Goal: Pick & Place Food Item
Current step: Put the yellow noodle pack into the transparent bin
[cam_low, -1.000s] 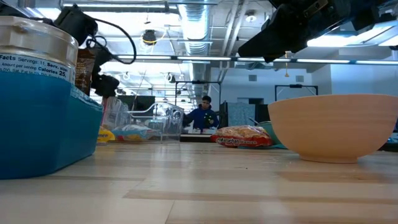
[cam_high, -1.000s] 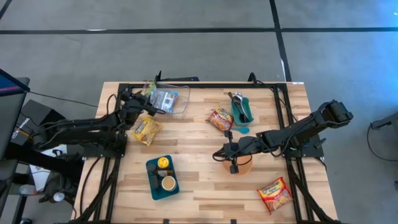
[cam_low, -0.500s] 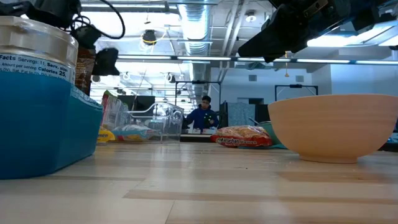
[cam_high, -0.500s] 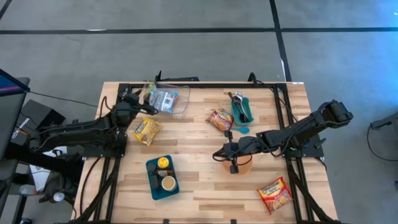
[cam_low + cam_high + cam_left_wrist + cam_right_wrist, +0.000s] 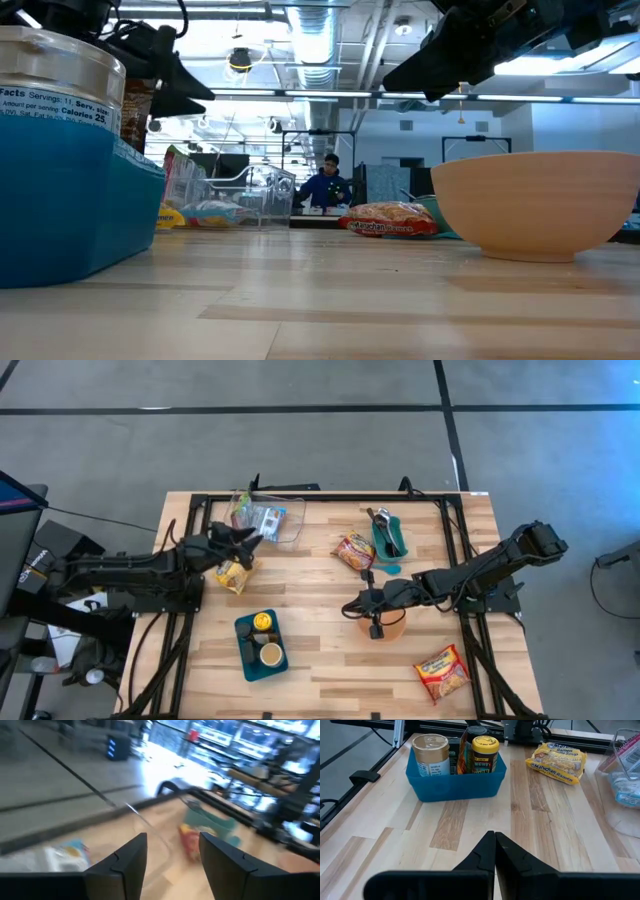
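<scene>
Left gripper (image 5: 247, 540) has swung off the clear bin (image 5: 285, 525) and now hangs over the yellow ramen pack (image 5: 233, 573), fingers apart, nothing held: likely lining up the pick. Right gripper (image 5: 352, 607) pinched together, idle by the tan bowl (image 5: 392, 625).

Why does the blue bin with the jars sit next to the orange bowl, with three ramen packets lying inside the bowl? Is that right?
Not quite. The high view shows the three ramen packets lying on the table, not in the orange bowl. The blue bin holds the jars.
</scene>
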Robot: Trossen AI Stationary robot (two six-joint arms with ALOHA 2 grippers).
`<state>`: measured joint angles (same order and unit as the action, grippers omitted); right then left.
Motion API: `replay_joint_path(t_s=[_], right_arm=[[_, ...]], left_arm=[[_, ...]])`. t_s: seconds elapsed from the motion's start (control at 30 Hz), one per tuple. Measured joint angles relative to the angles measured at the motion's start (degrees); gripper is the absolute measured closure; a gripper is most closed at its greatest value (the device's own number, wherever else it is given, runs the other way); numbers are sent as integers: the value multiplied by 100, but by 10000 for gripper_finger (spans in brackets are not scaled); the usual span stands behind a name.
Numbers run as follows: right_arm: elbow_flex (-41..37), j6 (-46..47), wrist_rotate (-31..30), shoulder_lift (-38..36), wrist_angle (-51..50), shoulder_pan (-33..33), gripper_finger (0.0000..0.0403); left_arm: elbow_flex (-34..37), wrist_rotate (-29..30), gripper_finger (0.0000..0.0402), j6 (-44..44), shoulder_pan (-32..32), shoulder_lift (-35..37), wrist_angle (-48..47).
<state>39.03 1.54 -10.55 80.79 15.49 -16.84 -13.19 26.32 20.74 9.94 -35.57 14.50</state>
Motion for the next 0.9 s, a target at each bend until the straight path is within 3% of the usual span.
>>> replay_joint_path(t_s=[0.27,0.6,0.9], right_arm=[[0,2,0,0,0,0,403],[-1,3,0,-1,0,0,403],[0,2,0,0,2,0,403]], left_arm=[[0,-229,263,401,-365,-2,-668],[0,-209,317,1306,-392,-4,-2011],[0,-362,377,1715,-132,-4,-2112]])
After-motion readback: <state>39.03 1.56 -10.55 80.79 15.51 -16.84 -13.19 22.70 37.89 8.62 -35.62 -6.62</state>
